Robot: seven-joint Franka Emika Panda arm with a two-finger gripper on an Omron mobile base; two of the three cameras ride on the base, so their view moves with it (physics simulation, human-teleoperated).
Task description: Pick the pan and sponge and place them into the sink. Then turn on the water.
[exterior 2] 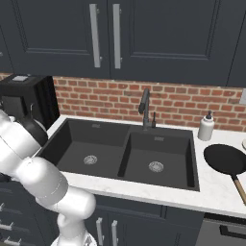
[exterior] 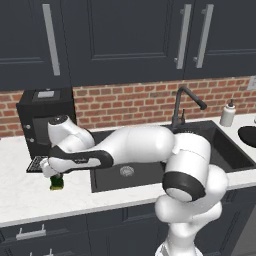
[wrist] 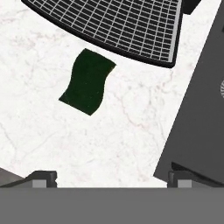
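Note:
The sponge (wrist: pixel 87 82) is a small dark green rectangle lying flat on the white marble counter, left of the sink (wrist: pixel 197 122). My gripper (wrist: pixel 112 178) hangs above it, open, with nothing between its widely spread fingertips. In the left base view the gripper (exterior: pixel 54 176) points down just over the sponge (exterior: pixel 56 183). The black pan (exterior 2: pixel 225 159) rests on the counter right of the sink (exterior 2: pixel 110 153), far from the gripper, its handle toward the front edge; it also shows as pan (exterior: pixel 248 135). Both basins of the sink (exterior: pixel 110 176) hold nothing. No water is in view at the faucet (exterior 2: pixel 144 108).
A black coffee machine (exterior: pixel 45 117) stands behind the gripper, and its gridded tray (wrist: pixel 113 26) juts out just beyond the sponge. A white soap bottle (exterior 2: pixel 206 127) stands at the sink's back right corner. Dark cabinets hang above the brick wall.

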